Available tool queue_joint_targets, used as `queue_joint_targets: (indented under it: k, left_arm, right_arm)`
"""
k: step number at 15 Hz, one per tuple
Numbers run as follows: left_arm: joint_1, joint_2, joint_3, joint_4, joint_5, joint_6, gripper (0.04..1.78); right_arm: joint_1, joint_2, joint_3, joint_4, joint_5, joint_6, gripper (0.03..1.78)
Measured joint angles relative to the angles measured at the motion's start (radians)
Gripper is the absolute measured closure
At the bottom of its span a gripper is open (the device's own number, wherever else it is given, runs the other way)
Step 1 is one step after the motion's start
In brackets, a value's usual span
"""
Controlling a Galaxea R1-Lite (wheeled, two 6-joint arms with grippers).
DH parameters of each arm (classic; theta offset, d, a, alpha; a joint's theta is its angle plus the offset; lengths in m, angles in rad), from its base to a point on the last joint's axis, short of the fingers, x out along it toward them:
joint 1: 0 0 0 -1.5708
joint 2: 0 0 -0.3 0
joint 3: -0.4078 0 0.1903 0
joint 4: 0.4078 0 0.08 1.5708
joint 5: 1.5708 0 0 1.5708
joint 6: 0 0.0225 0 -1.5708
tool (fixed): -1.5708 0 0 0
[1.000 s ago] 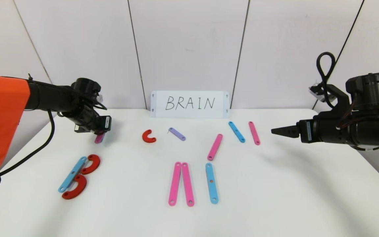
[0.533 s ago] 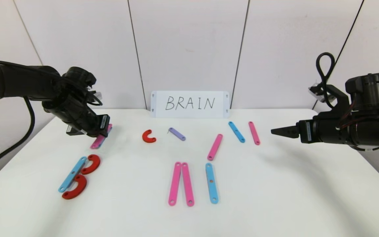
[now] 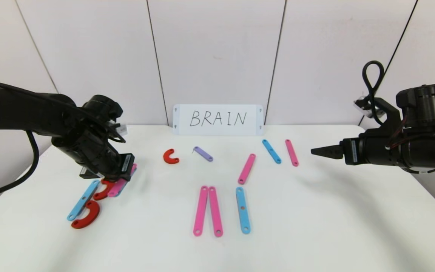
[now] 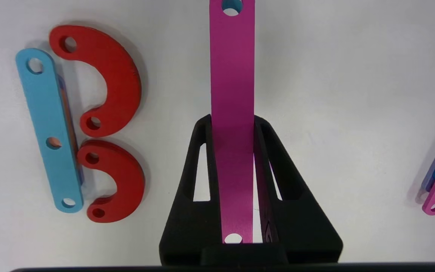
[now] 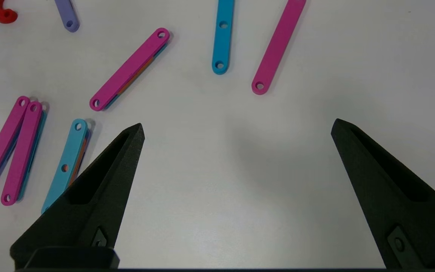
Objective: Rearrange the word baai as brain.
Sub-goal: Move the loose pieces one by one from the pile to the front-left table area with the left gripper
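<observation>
My left gripper (image 3: 116, 177) is shut on a long pink strip (image 4: 232, 75), which runs lengthwise between its fingers and sticks out past the tips. It hangs just right of the letter B at the table's front left. That B is a blue strip (image 4: 49, 128) with two red C-curves (image 4: 108, 75) (image 4: 119, 181) against it. In the head view the held pink strip (image 3: 119, 186) overlaps the upper red curve (image 3: 100, 195). Two pink strips (image 3: 201, 210) (image 3: 215, 211) and a blue strip (image 3: 242, 210) lie front centre. My right gripper (image 3: 315, 151) hovers open at the right, empty.
Loose pieces lie towards the back: a red curve (image 3: 170, 156), a lilac strip (image 3: 203, 153), a slanted pink strip (image 3: 247, 168), a blue strip (image 3: 271, 151) and a pink strip (image 3: 292, 152). A white card (image 3: 218, 119) reading BRAIN leans on the back wall.
My left arm has carried the pink strip from the back left of the table forward and rightward, down beside the B. The right arm has not moved.
</observation>
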Motion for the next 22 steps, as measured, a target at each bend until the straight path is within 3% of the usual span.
queue_joint_targets:
  k: [5,22]
  left_arm:
    - [-0.044,0.026,0.030,-0.005,0.017,-0.029,1.52]
    - [-0.084,0.080,0.059,0.013,0.050,-0.054,1.52]
  right_arm:
    - [0.000,0.000,0.004,-0.002,0.000,0.000,0.08]
    - [-0.002,0.000,0.005,-0.002,0.000,0.000,0.08]
